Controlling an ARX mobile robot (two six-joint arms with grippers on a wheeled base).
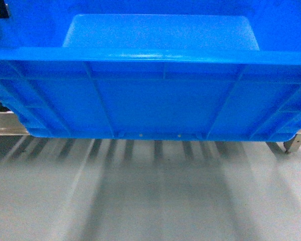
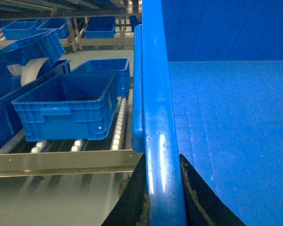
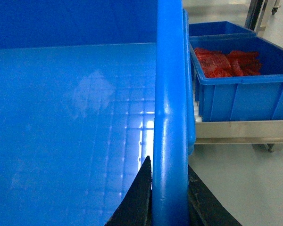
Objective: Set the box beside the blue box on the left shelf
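L tool (image 2: 165,197) & R tool (image 3: 170,200): black fingers clamped either side of the big bright-blue plastic crate's (image 1: 155,95) rolled rim.

The box (image 1: 155,100) fills my upper view, ribbed near wall facing me, smooth floor visible past its rim. Below it lies grey floor (image 1: 150,201); a metal rail (image 1: 5,123) shows at left.

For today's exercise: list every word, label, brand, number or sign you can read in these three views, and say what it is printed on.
None can be read. The box shows only plain ribs, rim and floor. The blue crate on the left shelf and the crate of red items carry no visible print. No label shows on either hand.
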